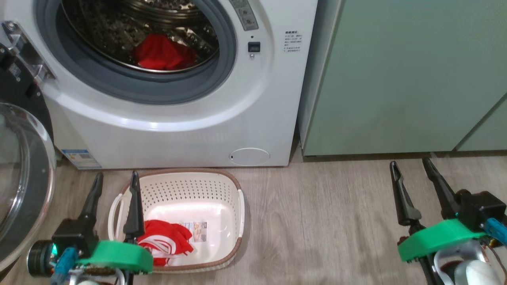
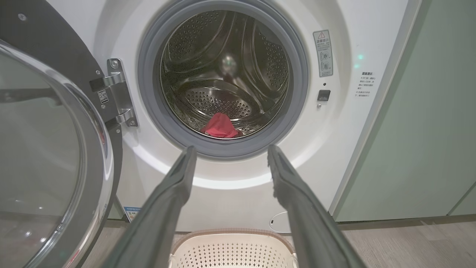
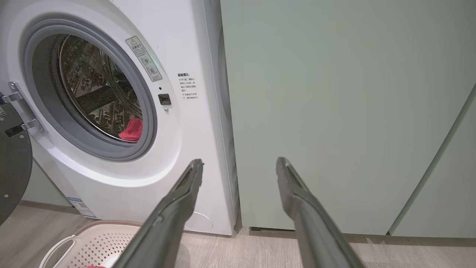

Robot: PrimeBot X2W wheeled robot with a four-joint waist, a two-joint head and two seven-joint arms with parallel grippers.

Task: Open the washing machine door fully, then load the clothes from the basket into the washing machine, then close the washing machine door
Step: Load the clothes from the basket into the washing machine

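Observation:
The white washing machine [image 1: 178, 118] stands with its door [image 1: 23, 178] swung wide open to the left, glass bowl facing out. One red garment [image 1: 162, 53] lies at the bottom of the steel drum [image 2: 223, 74]. A second red garment with white stripes [image 1: 168, 241] rests in the near left corner of the cream basket [image 1: 233, 194] on the floor in front of the machine. My left gripper [image 1: 115, 178] hovers open over the basket's left handle. My right gripper [image 1: 410, 165] is open and empty at the right, over the floor facing the green cabinets.
Pale green cabinets [image 1: 404, 75] stand right of the machine. The open door [image 2: 44, 167] takes up the space at the left. Wood-look floor [image 1: 317, 221] stretches between the basket and my right gripper.

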